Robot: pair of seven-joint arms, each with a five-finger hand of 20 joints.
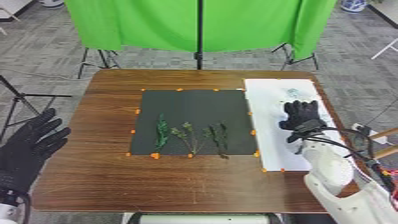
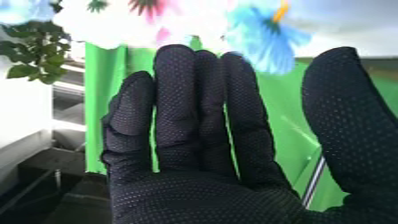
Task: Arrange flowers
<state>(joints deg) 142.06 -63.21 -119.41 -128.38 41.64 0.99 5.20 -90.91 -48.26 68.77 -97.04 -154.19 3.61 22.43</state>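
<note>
Green sprigs [image 1: 162, 132] lie on the dark mat [image 1: 185, 106].

room over near strip of table [image 1: 178, 187]; leafy sprigs [image 1: 162, 133] block low path across dark mat [image 1: 182, 106]

Green backdrop [image 1: 151, 25] behind a wooden table [image 1: 84, 185]

A room seen from above, in bright, diffuse light. The floor is grey patterned carpet [image 1: 58, 60]. In the middle is the table, brown with visible wood grain. Beyond its far edge hangs the backdrop, a bright green cloth in loose folds, with a thin black pole [image 1: 200, 30] upright at its centre. Dark tripod legs stand below it, left [image 1: 105, 59] and right [image 1: 302, 59]. Another black stand [image 1: 27, 95] is at the left edge. At the far right corner is a blue-and-white rounded object [image 1: 354, 5]; nearer, at the right edge, are pale wooden bars [image 1: 386, 134].
</note>
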